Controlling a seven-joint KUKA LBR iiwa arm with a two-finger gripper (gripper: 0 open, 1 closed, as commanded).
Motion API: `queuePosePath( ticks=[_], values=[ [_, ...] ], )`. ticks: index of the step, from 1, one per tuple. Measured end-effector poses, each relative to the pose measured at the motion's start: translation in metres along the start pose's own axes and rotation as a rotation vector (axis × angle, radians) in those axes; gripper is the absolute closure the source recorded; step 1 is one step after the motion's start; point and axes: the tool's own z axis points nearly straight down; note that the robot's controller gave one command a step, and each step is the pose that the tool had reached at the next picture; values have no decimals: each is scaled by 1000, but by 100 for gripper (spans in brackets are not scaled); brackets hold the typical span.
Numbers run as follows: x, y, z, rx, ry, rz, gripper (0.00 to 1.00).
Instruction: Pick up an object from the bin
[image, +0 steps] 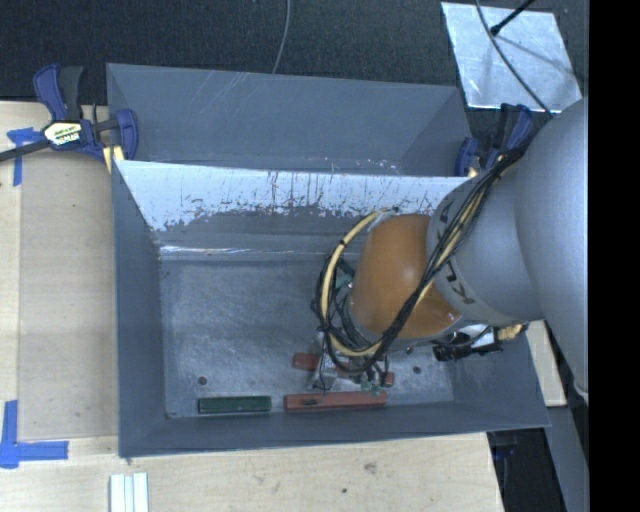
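Bars along the near wall of the bin (140, 300), two of them end to end. The red-brown bar (335, 401) lies flat on the floor directly on the near side of the pincer (338, 378), so close that the two seem to touch, though contact is hard to confirm. Off to the pincer's left, a little apart from the first bar, lies a dark green bar (233, 405), also flat and tight to that wall. Both bars hug the foot of the slope, so there's next to no room between them and the near wall.

And the pincer itself is right down at floor level, but open or closed? I cannot tell; cables (335, 300) and shadow crowd it. Just to its left, slightly farther back, sits a small red piece (305, 361), very close.

Above the pincer is the orange cover (395, 275), with yellow and black cables looped round it, and the grey arm (530, 230) coming over the right-hand rim.

Left of the pincer the floor runs wide and bare, all the way to the left wall. Beyond it the floor is bare too, up to the scratched far wall.
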Motion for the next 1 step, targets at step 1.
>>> queuePosePath(
  ticks=[1],
  values=[
    [-8,12,-157,1,1,-20,100]
  ],
)
